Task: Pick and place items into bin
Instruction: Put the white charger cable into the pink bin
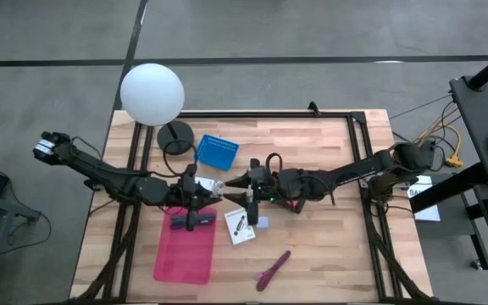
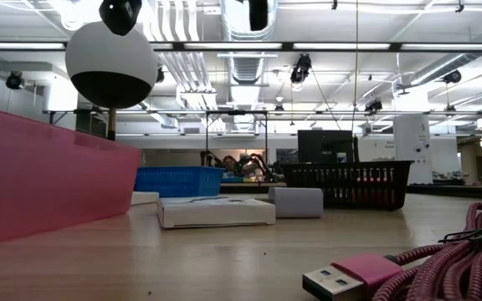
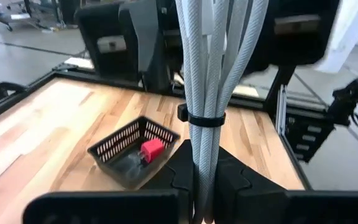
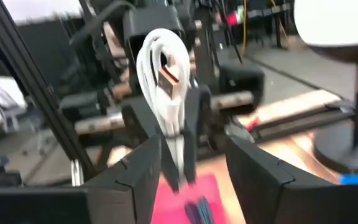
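Note:
A coiled white cable (image 1: 219, 185), bound by a black tie (image 3: 205, 118), hangs in the air above the table's middle between my two grippers. My left gripper (image 1: 200, 193) comes from the table's left and is shut on it. My right gripper (image 1: 246, 185) faces it from the right, open; its fingers stand on either side of the coil's lower end (image 4: 179, 163). The pink bin (image 1: 185, 247) lies on the table just nearer than the grippers. A white card (image 1: 240, 227), a pale cube (image 1: 263, 223) and a magenta cable (image 1: 274, 269) lie on the wood. My left gripper pinches the lower end of the cable coil (image 3: 204, 155) between its two fingers (image 4: 196, 115), just beside the black tie. The fingers come about level from the table's left and lie across the strands. The coil stands roughly upright, clear of the table, its looped end and plug (image 4: 166, 71) above the fingers.
A black basket (image 3: 132, 152) holding a red item sits under my right arm. A blue basket (image 1: 217, 151) and a white globe lamp (image 1: 152, 93) stand toward the far edge. A magenta plug cable (image 2: 408, 267) lies close to the low camera.

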